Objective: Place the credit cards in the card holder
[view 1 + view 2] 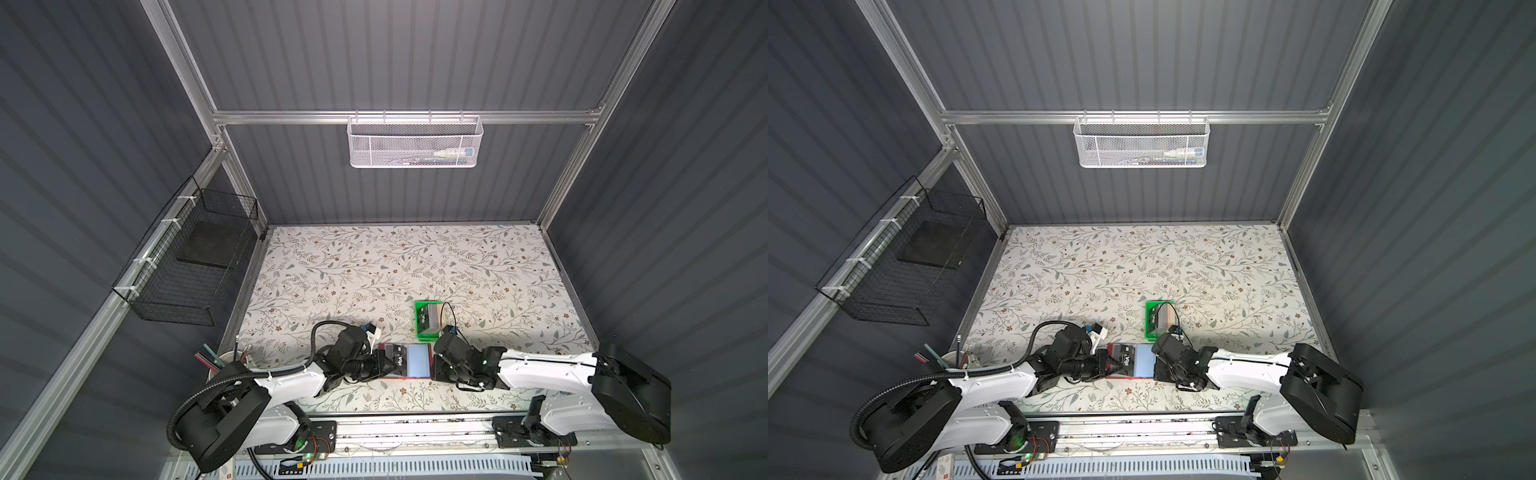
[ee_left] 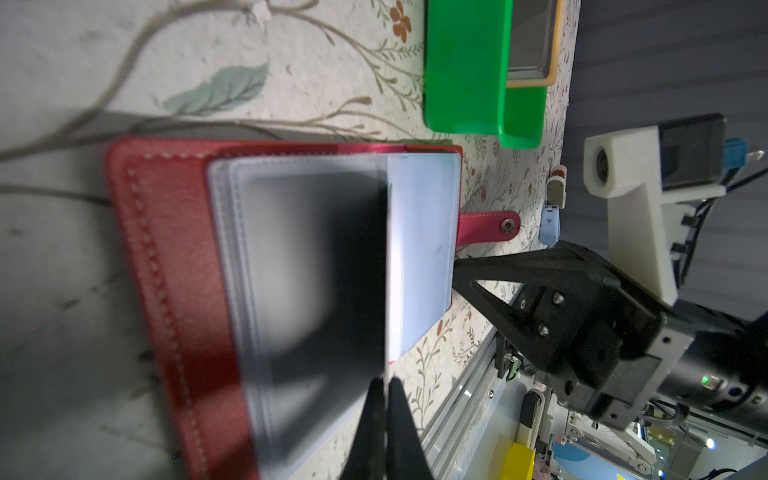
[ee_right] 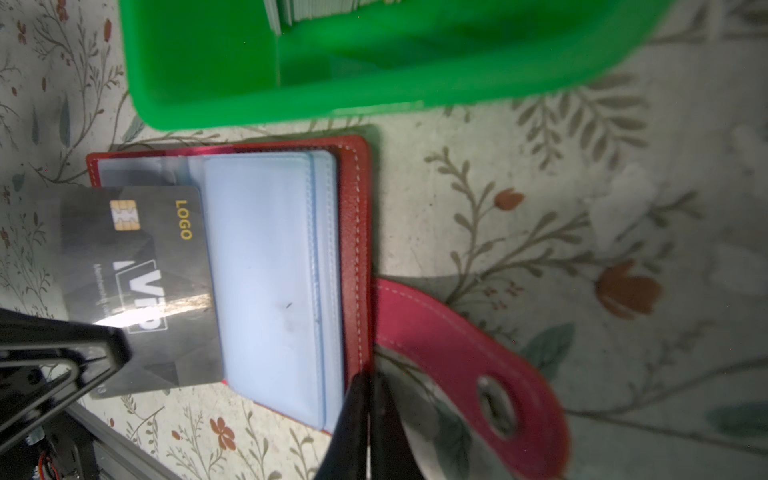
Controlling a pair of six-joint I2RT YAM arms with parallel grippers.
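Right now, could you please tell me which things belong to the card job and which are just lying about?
Job: black Vip card; red card holder, open; green tray; the cards in it.
Lying about: white mesh basket; black wire basket; cup of pencils.

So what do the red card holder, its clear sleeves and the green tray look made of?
Red booklet card holder: looks like grained leather or an imitation, matte, with white stitching along the edge. Clear inner sleeves: soft frosted plastic, seamed edges. Small green tray: smooth moulded plastic, slightly glossy, probably rigid.
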